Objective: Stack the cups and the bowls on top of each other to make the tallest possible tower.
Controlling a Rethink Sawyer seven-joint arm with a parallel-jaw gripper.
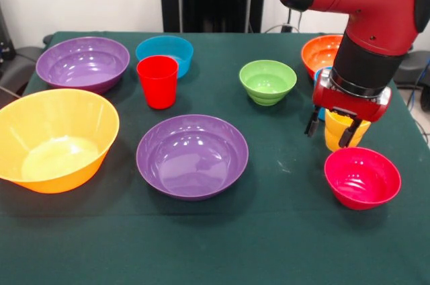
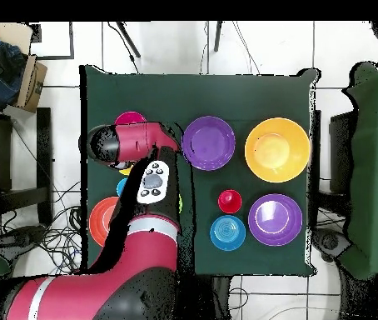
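While our gripper [image 1: 330,128] hangs near the table's edge, jaws apart, the upright yellow cup [image 1: 344,132] stands just behind them.

In the front view, the largest bowl [image 1: 55,138] sits at the table's [image 1: 282,245] near left, and a big bowl [image 1: 82,62] lies behind it at the far left. Another big bowl [image 1: 192,155] rests near the middle front. A cup [image 1: 157,81] stands behind that bowl, just in front of a smaller bowl [image 1: 165,51]. A small bowl [image 1: 267,81] lies right of centre. At the far right sits a further bowl [image 1: 320,53]; nearer, the gripper [image 1: 329,128] hangs by a cup [image 1: 344,132], with a small bowl [image 1: 362,177] in front.
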